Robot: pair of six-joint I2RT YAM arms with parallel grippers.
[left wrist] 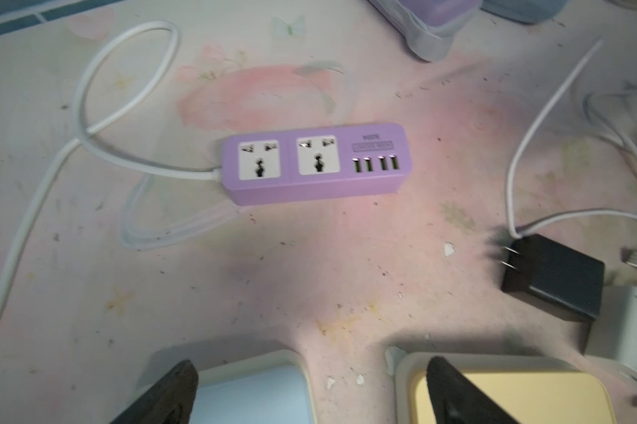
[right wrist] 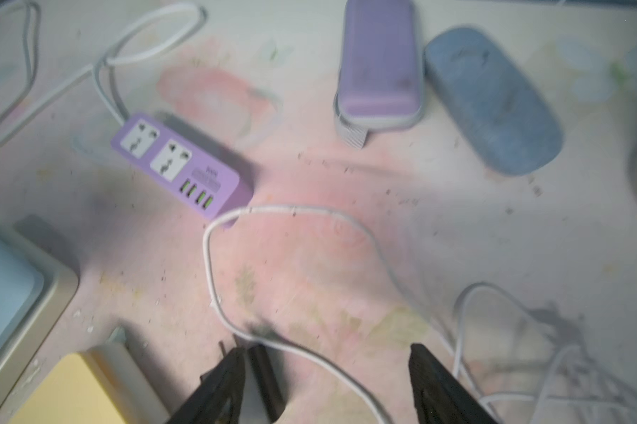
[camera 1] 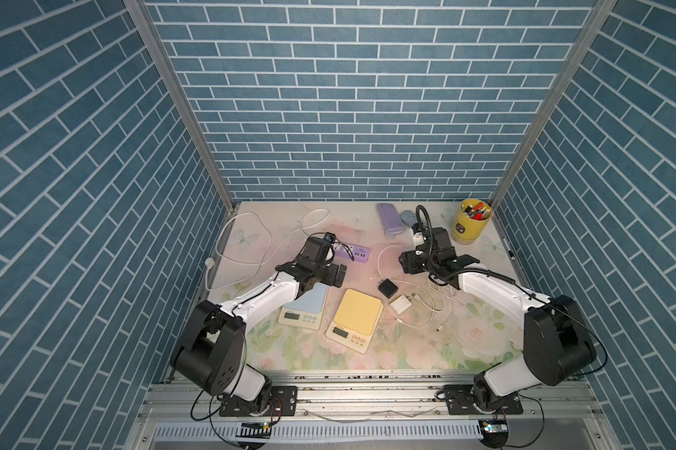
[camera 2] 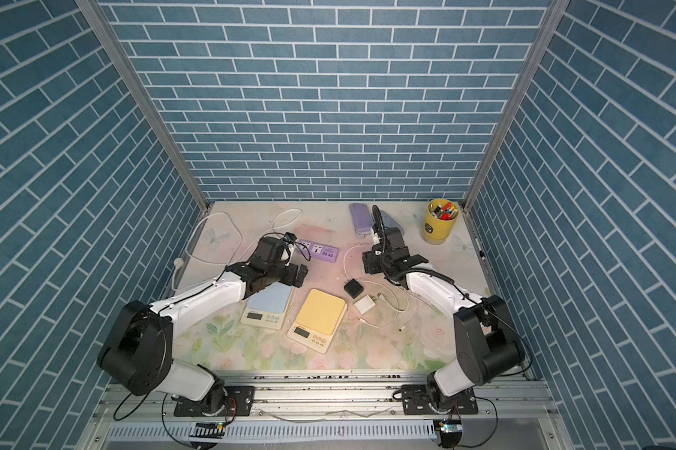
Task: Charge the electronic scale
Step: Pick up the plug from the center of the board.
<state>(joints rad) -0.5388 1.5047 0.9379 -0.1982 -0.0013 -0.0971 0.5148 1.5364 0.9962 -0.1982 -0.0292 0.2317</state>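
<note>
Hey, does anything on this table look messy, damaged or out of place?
Yes. Dark specks and pale crumbs litter the table around the purple power strip. White cables lie in a loose tangle beside the black adapter, which lies unplugged, prongs exposed.

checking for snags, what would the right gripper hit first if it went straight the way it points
Probably the white cable crossing ahead of the right gripper, black charger beside; depth unclear.

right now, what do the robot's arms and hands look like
Left arm and right arm: white rounded links, bulky black joints, thin black cables; a ribbed black hose loops over the right one. Left hand and right hand: black wedge-shaped fingers.
</note>
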